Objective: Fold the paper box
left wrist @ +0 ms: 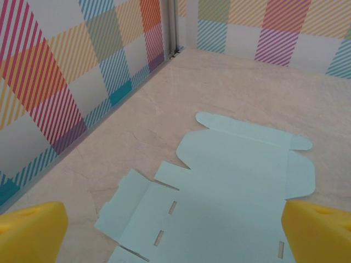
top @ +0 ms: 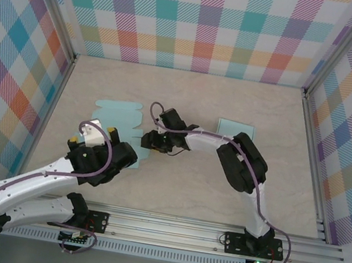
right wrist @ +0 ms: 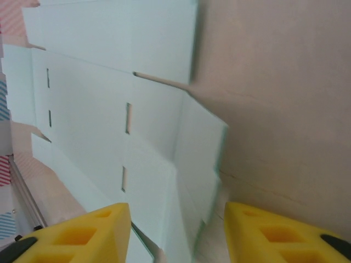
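The paper box [top: 118,114] is a pale blue die-cut sheet lying flat on the table left of centre, with its slots and flaps showing [left wrist: 241,181]. My left gripper [top: 92,135] hovers over the sheet's near left part, and its yellow fingers stand wide apart [left wrist: 175,235] with nothing between them. My right gripper [top: 150,142] is at the sheet's right edge. In the right wrist view the box [right wrist: 104,109] has a side flap [right wrist: 200,148] lifted off the table, and the right gripper [right wrist: 178,230] straddles that flap's edge, with gaps on both sides.
A second small pale blue card [top: 235,128] lies at the back right of the table [top: 172,192]. Checked walls [top: 201,21] close in the left, back and right sides. A metal rail [top: 199,233] runs along the near edge.
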